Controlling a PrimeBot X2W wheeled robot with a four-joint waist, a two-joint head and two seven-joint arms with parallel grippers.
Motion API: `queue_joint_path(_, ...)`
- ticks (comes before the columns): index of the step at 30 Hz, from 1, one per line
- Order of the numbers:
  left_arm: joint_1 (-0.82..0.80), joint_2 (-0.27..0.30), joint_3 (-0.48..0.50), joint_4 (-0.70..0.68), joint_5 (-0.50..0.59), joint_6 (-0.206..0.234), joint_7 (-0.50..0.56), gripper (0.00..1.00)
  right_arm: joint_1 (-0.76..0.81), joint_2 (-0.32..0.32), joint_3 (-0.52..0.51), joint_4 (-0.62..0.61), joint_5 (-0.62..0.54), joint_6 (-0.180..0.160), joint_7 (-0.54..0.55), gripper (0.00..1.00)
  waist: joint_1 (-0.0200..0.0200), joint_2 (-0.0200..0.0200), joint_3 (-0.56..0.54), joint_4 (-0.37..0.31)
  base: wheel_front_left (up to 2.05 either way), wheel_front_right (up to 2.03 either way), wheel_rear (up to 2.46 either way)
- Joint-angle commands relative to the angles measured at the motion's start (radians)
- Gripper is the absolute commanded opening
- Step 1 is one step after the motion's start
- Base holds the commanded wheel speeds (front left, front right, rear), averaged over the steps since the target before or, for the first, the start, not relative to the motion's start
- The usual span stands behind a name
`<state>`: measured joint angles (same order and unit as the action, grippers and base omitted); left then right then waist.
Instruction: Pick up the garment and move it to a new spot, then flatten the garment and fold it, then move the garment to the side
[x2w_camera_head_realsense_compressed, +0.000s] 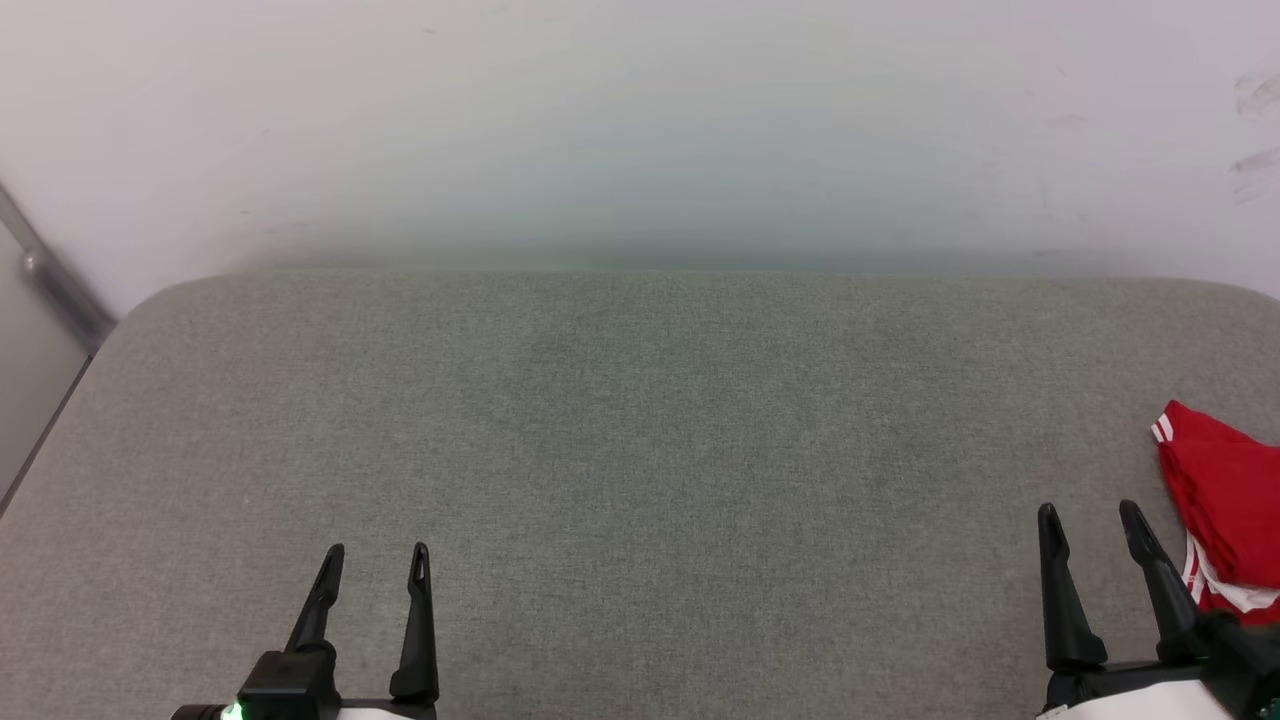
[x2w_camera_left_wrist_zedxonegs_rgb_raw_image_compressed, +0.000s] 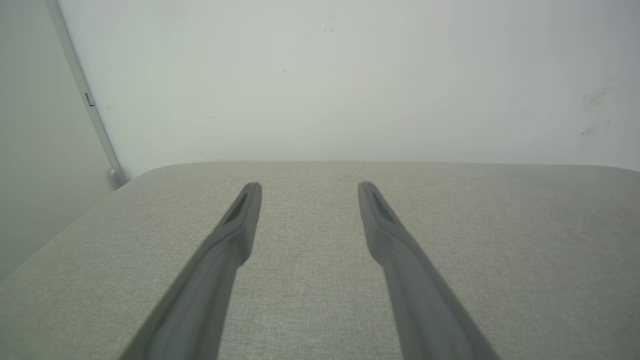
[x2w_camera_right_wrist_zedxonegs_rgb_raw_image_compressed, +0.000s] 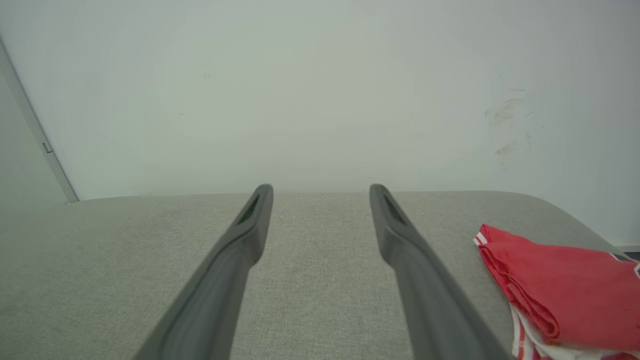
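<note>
While both grippers stand released and empty, the red fabric garment (x2w_camera_head_realsense_compressed: 1222, 490) with red-and-white striped trim lies at the right edge of the grey-green woven fabric pad (x2w_camera_head_realsense_compressed: 640, 440).
The left gripper (x2w_camera_head_realsense_compressed: 378, 550) and right gripper (x2w_camera_head_realsense_compressed: 1088, 508) each show two long, tapered dark fingers spread apart over the pad's near edge. The garment is bunched in soft folds, white panel at its near side, just right of the right gripper. The pad's rounded far corners meet a smooth white wall (x2w_camera_head_realsense_compressed: 640, 120).

Brightly, evenly and softly lit, with a dim greenish band low on the wall (x2w_camera_head_realsense_compressed: 640, 235) at upper centre of the head view, worktop (x2w_camera_head_realsense_compressed: 640, 450) weave crisp mid-frame, and wide-angle stretching toward both wrist views' lower edges.
</note>
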<state>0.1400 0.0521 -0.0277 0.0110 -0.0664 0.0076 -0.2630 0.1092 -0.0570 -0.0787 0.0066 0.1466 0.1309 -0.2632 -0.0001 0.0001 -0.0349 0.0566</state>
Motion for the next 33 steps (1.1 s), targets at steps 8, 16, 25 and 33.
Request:
queue_joint_path(8,0.0,-0.001,0.002,0.013,0.002,0.001,0.0,0.0,0.025,0.004,0.0,-0.008,0.004,0.0,0.0,0.0,0.0001,-0.0001,-0.003,-0.002,0.0,0.0,0.0)
queue_joint_path(16,-0.005,-0.001,0.005,0.062,-0.087,-0.007,0.023,0.0,0.02,0.003,0.001,0.041,0.087,0.0,0.02,0.0,0.0001,-0.0001,-0.002,-0.003,0.0,0.0,0.0)
queue_joint_path(25,-0.034,0.002,0.017,0.083,-0.252,-0.022,0.06,0.0,-0.009,0.0,0.001,0.063,0.244,0.0,0.057,0.0,0.0001,-0.0001,0.001,-0.007,0.0,0.0,0.0)
queue_joint_path(33,-0.06,0.004,0.029,0.1,-0.402,-0.035,0.094,0.0,-0.034,-0.002,-0.001,0.082,0.385,0.0,0.091,0.0,0.0001,-0.0001,0.003,-0.01,0.0,0.0,0.0)
